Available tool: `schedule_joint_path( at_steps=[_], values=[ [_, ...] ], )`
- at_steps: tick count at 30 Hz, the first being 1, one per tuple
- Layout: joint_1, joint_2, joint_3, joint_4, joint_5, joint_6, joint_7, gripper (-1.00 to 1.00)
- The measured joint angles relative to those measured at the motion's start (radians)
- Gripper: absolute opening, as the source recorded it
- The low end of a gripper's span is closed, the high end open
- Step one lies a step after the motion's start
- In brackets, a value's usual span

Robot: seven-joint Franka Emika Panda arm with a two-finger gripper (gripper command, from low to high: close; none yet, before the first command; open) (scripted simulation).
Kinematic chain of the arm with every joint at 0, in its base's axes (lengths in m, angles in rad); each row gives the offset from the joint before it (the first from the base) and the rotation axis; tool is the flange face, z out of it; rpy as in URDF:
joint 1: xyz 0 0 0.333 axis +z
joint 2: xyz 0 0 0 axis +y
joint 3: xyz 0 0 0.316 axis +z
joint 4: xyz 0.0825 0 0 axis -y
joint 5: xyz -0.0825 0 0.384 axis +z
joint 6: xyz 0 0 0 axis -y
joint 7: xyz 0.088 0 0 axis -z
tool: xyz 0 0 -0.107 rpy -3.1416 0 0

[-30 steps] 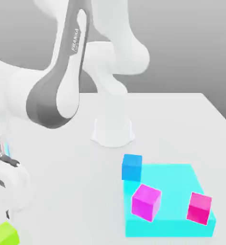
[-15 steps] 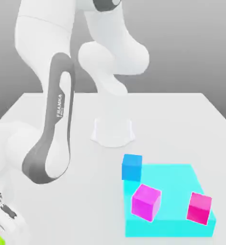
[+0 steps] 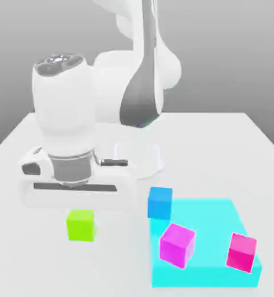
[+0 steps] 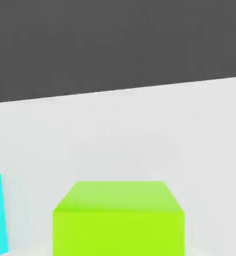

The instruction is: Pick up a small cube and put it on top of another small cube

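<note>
The lime-green cube point(image 3: 81, 225) is seen just below the wide white hand, clamped in the gripper point(image 3: 81, 216), whose jaws are drawn fully in against it. In the hand view the same cube point(image 4: 118, 220) sits close under the camera. Whether the cube is lifted clear of the white table point(image 3: 232, 145) or touches it cannot be told. It is placed over the middle part of the table, toward the exterior view's left.

The bright-blue cube point(image 3: 160, 202) stands to the exterior view's right of the green one, touching the back left corner of the flat cyan slab point(image 3: 212, 243). A magenta cube point(image 3: 177, 245) and a pink-red cube point(image 3: 242, 252) rest on that slab, toward its front edge.

Several failures are judged possible. If the green cube is carried across too low, the blue cube could be struck and pushed along the slab's edge. The landing face is small, so a slightly off-centre release could leave the green cube overhanging and toppling. The magenta cube lies near the target and could be brushed by the broad hand during descent. A shallow grip could also let the cube slip.
</note>
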Motion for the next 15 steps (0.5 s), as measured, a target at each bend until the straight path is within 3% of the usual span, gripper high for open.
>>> schedule_joint_path(
  at_steps=[12, 15],
  values=[
    [0.196, -0.432, 0.083, -0.333, -0.036, -0.094, -0.337, -1.00],
    [0.221, -0.422, 0.095, -0.381, -0.036, -0.034, -0.377, -1.00]
  ],
)
